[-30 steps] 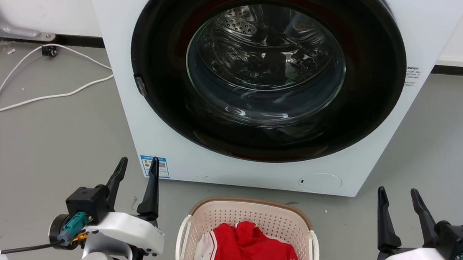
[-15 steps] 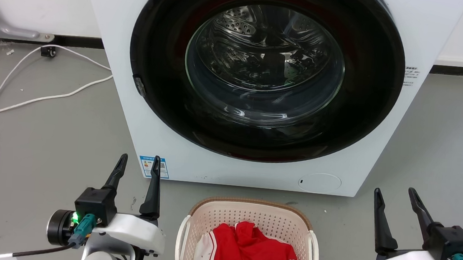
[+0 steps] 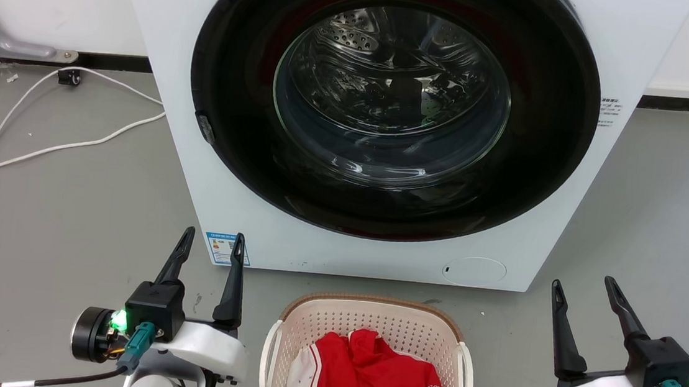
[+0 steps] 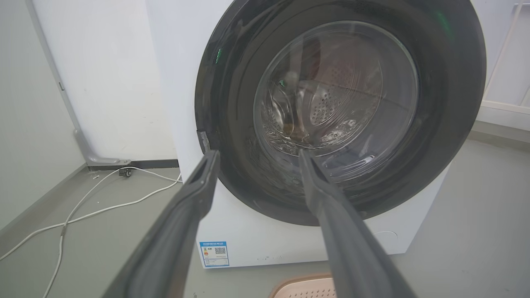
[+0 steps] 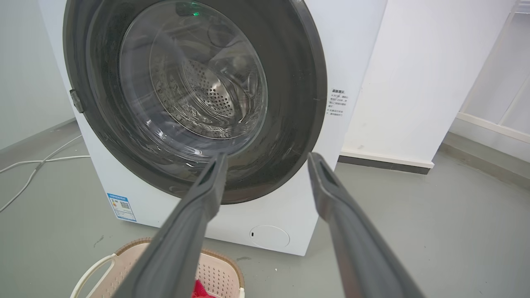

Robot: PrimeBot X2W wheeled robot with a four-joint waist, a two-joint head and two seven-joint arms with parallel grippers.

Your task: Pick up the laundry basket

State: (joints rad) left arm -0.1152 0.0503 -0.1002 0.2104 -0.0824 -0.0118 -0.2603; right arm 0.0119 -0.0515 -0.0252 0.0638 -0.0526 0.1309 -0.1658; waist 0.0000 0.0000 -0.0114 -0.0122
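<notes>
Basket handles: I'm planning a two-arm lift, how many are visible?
2. The left handle is on the left wall of the laundry basket, the right handle on its right wall. The basket's near end is cropped, so more may be hidden.

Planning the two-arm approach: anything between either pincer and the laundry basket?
Nothing visible. The open left pincer and right pincer flank the laundry basket, with only floor between each and its sides. The washing machine stands behind the basket, out of the path.
</notes>
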